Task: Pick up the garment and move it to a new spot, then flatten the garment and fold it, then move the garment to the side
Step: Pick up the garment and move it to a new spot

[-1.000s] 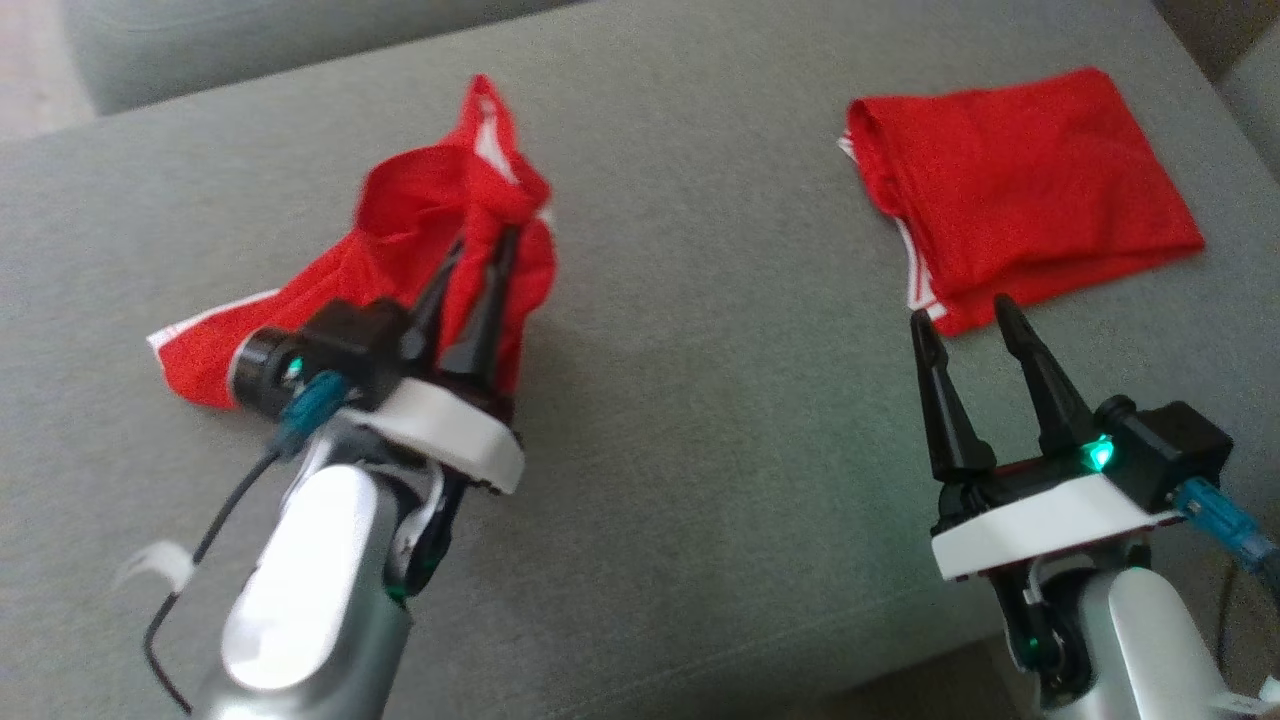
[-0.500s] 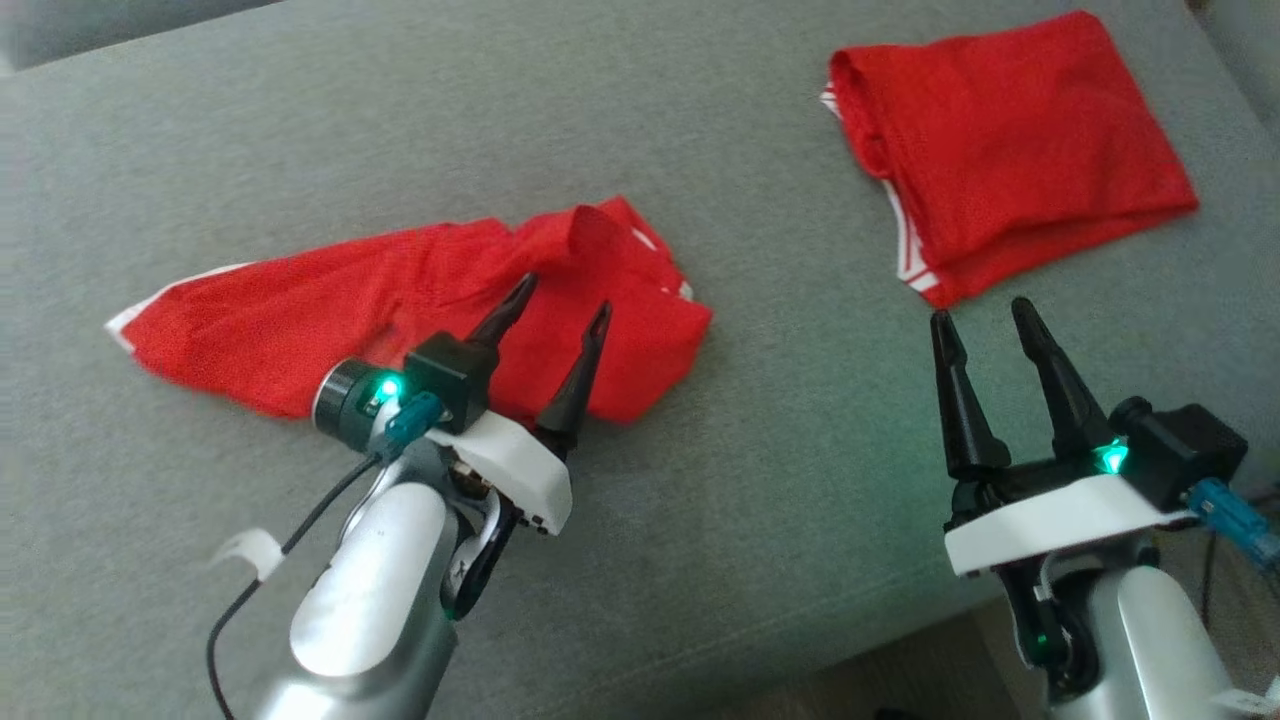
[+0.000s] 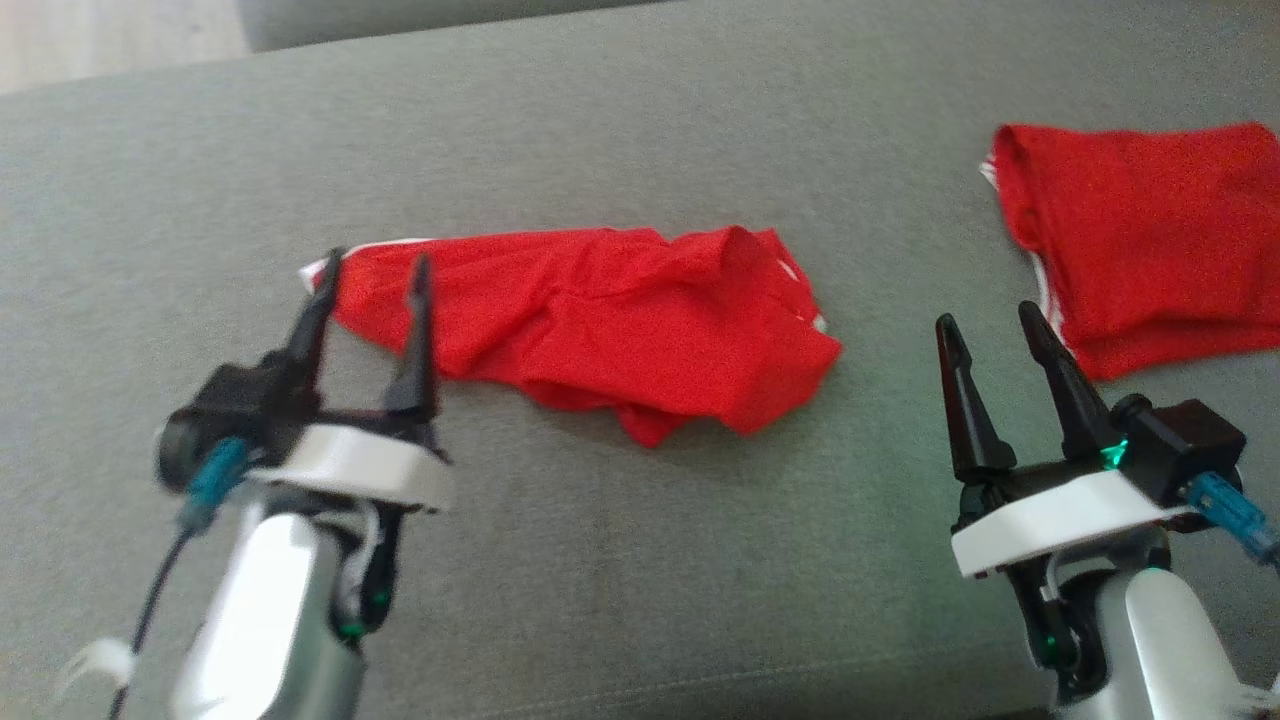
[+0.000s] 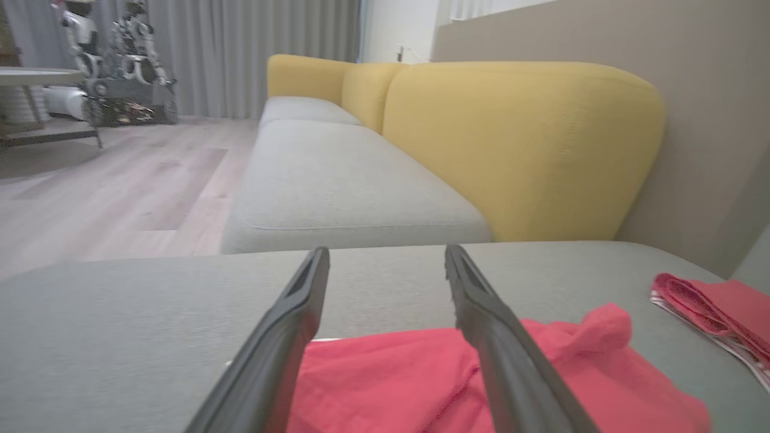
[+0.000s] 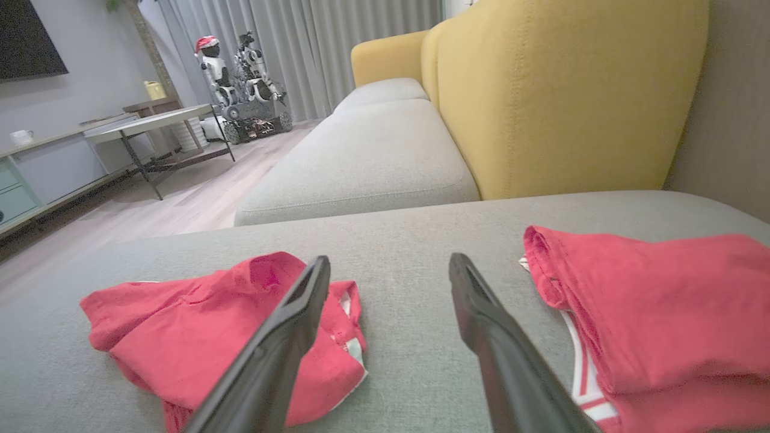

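Pair, left end effector (image 3: pixel 375 260) and right end effector (image 3: pixel 984 314): tapered black fingers (image 3: pixel 410 340), white base plate (image 3: pixel 350 465), silver forearm (image 3: pixel 260 610), teal connector (image 3: pixel 208 482) at 9 and 3 o'clock respectively.

- Grey cushion (image 3: pixel 640 560): broad, flat, woven fabric.
- Folded red cloth (image 3: pixel 1150 240): on the cushion's right part, white stripes at its edge.
- Second grey seat (image 5: pixel 367 150) beyond, with a yellow backrest (image 5: pixel 565 90).
- Pale wood floor (image 4: pixel 120 180).
- Grey curtains (image 5: pixel 337 42) at the far wall.
- Robot figures (image 5: pixel 213 72) before the curtains, one in a red cap.
- Table (image 5: pixel 150 120), dark legs.
- Dark TV (image 5: pixel 27 39) above a low cabinet (image 5: pixel 42 174).
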`<state>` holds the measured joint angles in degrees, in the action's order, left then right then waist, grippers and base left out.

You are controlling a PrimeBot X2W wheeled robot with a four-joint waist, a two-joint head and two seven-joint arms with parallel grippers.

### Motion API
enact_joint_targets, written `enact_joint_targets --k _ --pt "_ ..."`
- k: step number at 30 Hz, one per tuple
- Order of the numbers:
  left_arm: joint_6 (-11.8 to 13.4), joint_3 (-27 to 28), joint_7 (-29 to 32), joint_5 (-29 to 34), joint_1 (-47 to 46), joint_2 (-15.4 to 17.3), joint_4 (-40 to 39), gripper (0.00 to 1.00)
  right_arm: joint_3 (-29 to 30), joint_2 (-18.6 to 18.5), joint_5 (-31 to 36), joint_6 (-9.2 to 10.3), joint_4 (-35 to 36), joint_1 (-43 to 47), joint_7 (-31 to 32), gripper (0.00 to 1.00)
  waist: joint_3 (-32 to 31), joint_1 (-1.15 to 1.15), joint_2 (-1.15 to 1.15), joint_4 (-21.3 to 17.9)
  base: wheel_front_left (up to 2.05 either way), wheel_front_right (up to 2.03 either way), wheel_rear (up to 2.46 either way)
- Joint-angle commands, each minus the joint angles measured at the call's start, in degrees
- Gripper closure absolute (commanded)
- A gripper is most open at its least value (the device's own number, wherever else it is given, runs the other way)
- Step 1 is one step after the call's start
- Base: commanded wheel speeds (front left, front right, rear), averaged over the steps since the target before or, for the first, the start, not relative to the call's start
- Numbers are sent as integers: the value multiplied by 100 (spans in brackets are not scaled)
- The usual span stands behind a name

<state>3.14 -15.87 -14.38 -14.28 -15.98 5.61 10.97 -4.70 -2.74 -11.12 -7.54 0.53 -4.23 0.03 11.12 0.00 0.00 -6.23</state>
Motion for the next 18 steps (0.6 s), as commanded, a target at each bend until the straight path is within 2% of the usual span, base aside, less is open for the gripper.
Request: enact_joint_targets --k 1,9,18 --pt "65 352 -59 -52 18 181 -292 0 -119 -14 40 5 241 -74 49 0 -222 0 0 304 0 0 0" --pt "58 784 -61 -212 721 440 -515 0 -77 -14 91 5 291 112 219 0 -544 0 0 614 0 0 0" --pt "81 799 44 -278 1411 579 -806 0 -77 -14 70 5 348 341 313 0 -803 0 0 623 0 0 0"
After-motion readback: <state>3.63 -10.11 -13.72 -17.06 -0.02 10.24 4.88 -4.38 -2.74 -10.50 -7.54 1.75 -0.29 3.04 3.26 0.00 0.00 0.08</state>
